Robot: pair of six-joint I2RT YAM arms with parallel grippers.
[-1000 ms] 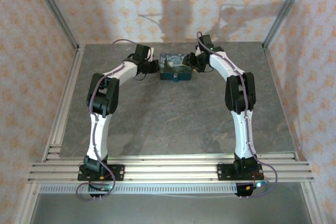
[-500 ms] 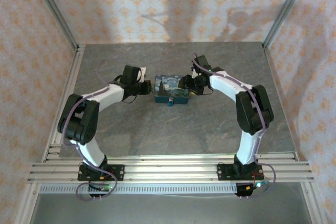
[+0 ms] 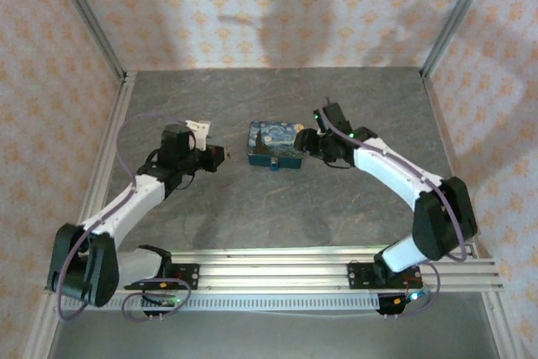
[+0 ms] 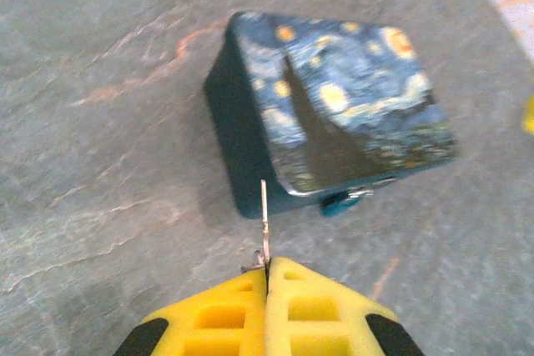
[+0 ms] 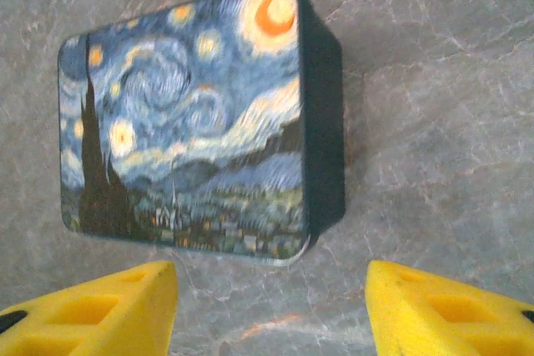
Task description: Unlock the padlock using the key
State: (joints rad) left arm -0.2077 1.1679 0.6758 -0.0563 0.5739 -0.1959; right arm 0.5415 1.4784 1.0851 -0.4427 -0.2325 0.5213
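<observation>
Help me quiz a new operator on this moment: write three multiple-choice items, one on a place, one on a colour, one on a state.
1. Where is the padlock?
A. Flat on the table, between the left gripper and the right gripper
B. Lifted in a gripper
C. On the metal rail

2. What colour is the head of the key at the padlock's edge?
A. Red
B. Teal
C. White

3. How is the right gripper?
A. Shut on the padlock
B. Open, short of the padlock
C. Shut on nothing

Answers: 1 A, it rests painted face up on the grey surface. 2 B, a teal nub pokes out in the left wrist view. 3 B, its yellow fingers stand wide apart, with the padlock beyond them.
</observation>
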